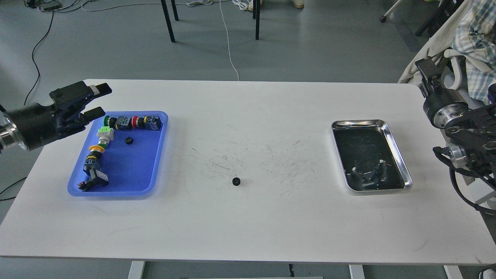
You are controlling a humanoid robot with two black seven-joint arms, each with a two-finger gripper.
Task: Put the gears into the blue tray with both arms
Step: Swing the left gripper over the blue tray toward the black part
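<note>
A small black gear (pixel 236 181) lies alone on the white table, a little below its middle. Another gear (pixel 129 140) rests inside the blue tray (pixel 131 170) at the left. My left gripper (pixel 99 101) hovers over the tray's far left corner, its two fingers spread apart with nothing between them. It is far from the loose gear. My right gripper (pixel 426 71) is beyond the table's right edge, seen as one dark block, so its fingers cannot be told apart.
Colourful push-button switches (pixel 131 122) line the blue tray's far and left sides. A shiny steel tray (pixel 401 166) with black lining sits at the right. Chair legs and cables lie on the floor behind the table.
</note>
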